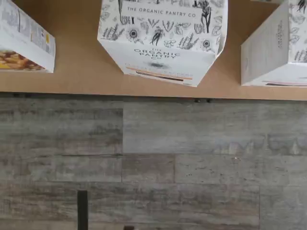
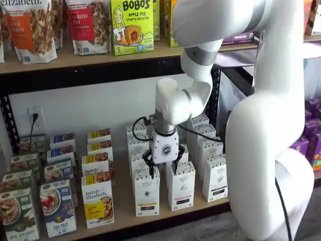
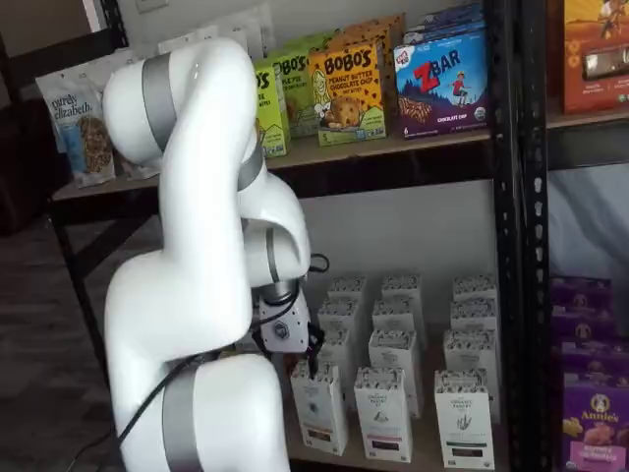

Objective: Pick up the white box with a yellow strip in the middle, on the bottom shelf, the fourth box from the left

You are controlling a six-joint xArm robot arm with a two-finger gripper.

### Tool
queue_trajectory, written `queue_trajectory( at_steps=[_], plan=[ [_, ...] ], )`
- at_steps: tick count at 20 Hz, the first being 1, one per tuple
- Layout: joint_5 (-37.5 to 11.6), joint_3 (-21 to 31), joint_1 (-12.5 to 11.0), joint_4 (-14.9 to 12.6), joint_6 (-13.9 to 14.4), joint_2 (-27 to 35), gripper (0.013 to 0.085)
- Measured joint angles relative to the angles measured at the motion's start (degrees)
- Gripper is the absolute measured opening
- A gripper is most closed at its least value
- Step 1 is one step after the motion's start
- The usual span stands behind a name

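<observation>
the white box (image 2: 147,193) is a tall narrow carton of matte card, its top printed with black botanical drawings and "the organic pantry co" (image 1: 160,38). it stands at the front edge of the bottom shelf (image 2: 125,213), a smooth tan board, beside a glossy "purely elizabeth" box (image 2: 98,200) with a yellow panel. above it, in both shelf views, the gripper (image 2: 164,169) hangs with its black fingers (image 2: 151,169) spread wide and nothing between them, just over the carton's top. a like carton (image 2: 181,186) stands alongside. the floor (image 1: 153,163) is grey wood-grain plank. higher up sits a lime "bobo's apple pie" box (image 2: 132,26).
</observation>
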Motion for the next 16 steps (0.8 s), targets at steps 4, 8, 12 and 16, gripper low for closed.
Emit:
queue_trajectory(
  at_steps=[4,8,12,16],
  plan=[
    [-0.7,-0.7,-0.2,0.1,-0.3,1.6,0.0850],
    [-1.4,-2.1,-0.4,0.2,-0.7,3.7,0.0850],
    [-2.6,-3.8,-0.8,1.3,-2.0,6.0,0.0850],
    [-2.7,-6.3,-1.1,1.6,-2.7,8.5,0.0850]
  ],
)
